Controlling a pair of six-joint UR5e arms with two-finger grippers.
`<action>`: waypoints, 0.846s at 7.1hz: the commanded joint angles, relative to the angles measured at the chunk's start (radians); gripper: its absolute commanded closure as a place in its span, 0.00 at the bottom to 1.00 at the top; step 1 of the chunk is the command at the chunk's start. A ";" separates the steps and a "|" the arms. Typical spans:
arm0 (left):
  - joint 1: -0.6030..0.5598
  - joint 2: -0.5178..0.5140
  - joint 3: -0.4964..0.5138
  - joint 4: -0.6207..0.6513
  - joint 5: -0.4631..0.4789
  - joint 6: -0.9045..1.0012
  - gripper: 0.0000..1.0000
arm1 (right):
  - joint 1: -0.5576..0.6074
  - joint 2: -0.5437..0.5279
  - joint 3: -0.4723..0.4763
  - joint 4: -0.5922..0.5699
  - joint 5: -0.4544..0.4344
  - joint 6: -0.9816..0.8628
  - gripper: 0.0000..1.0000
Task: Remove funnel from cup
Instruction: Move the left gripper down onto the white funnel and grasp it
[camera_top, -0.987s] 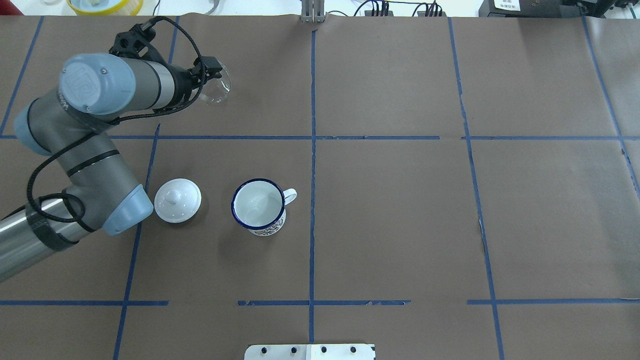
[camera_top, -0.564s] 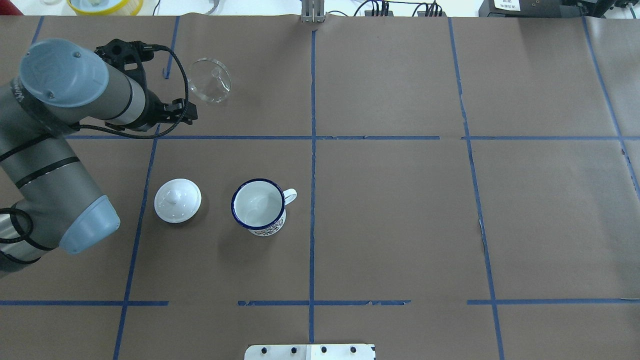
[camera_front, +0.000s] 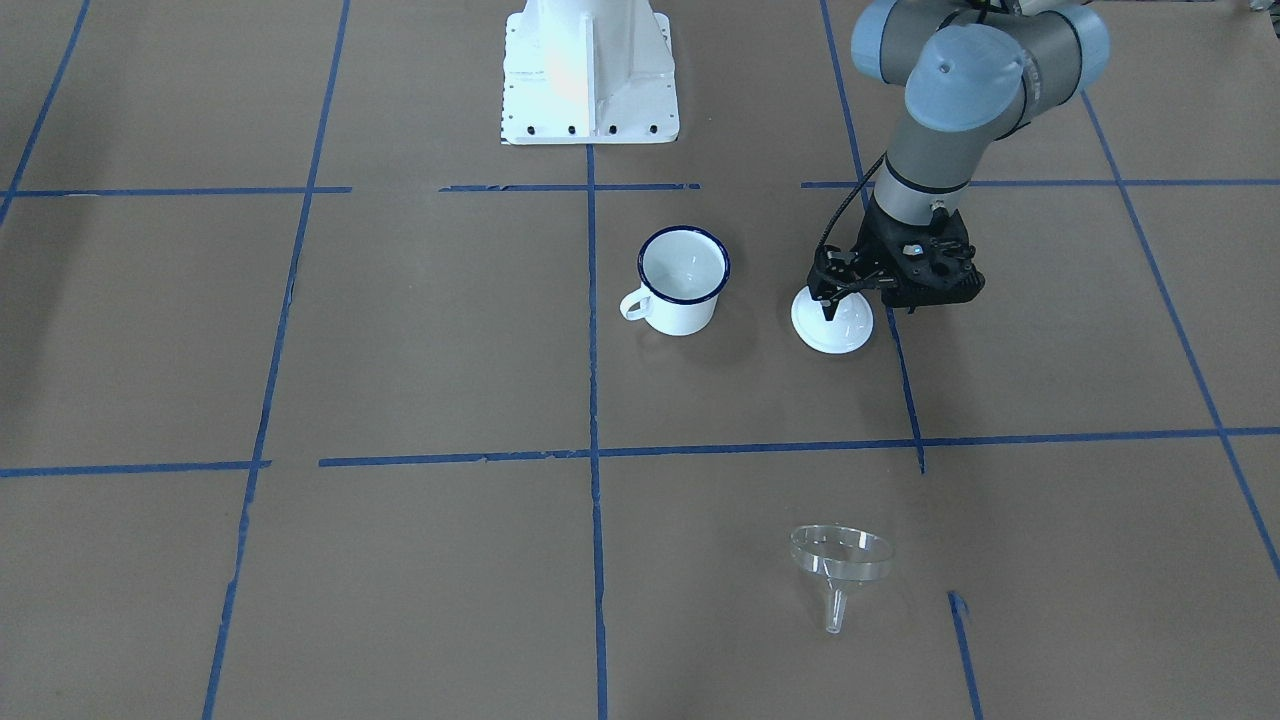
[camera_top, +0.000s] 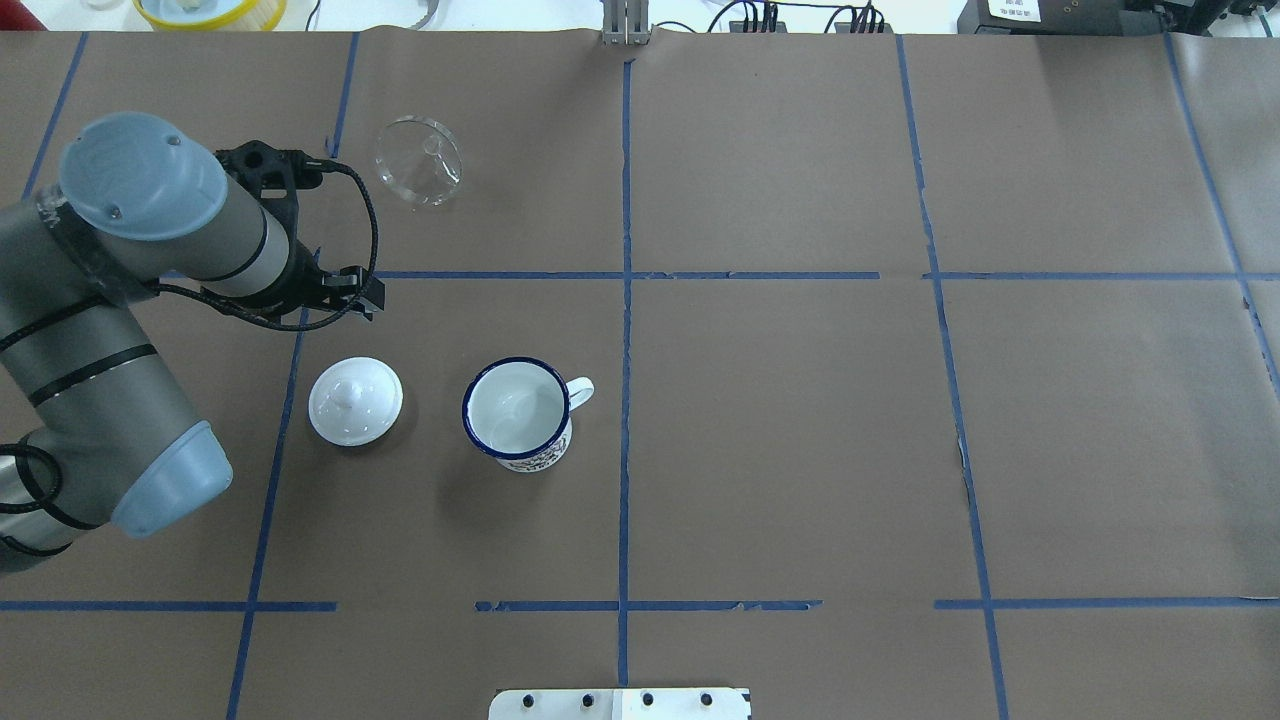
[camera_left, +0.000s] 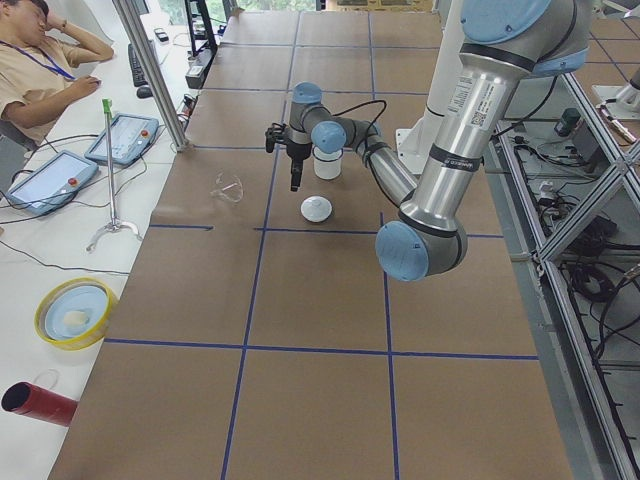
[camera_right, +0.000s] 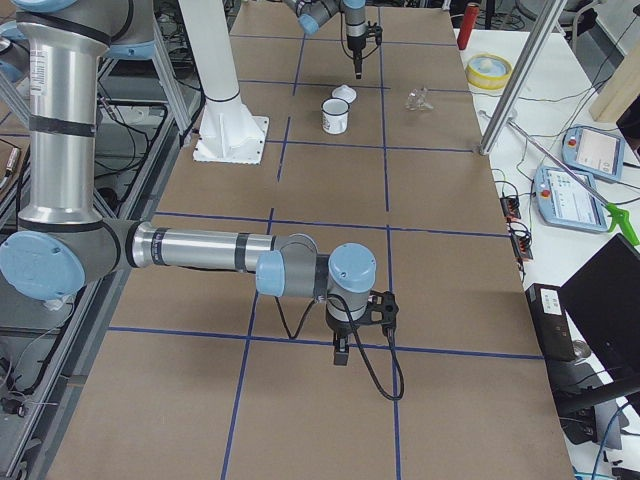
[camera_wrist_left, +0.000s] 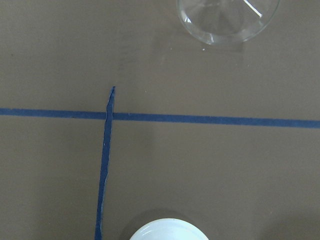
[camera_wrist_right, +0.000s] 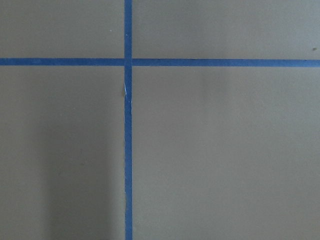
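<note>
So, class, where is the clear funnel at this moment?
In the overhead view the funnel lies on the robot's far left, beyond the blue tape line from the white lid and the cup, clear of both.

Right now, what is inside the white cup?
The cup is empty: the overhead view shows its bare white bottom. The clear funnel lies on its side on the table, well apart from the cup. From above, no part of the inside is covered.
</note>
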 joint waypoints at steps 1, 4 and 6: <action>0.031 0.074 0.030 -0.145 -0.005 -0.009 0.00 | 0.000 0.000 0.000 0.000 0.000 0.000 0.00; 0.071 0.075 0.050 -0.179 -0.005 -0.083 0.00 | 0.000 0.000 0.000 0.000 0.000 0.000 0.00; 0.086 0.074 0.076 -0.216 -0.003 -0.105 0.00 | 0.000 0.000 0.000 0.000 0.000 0.000 0.00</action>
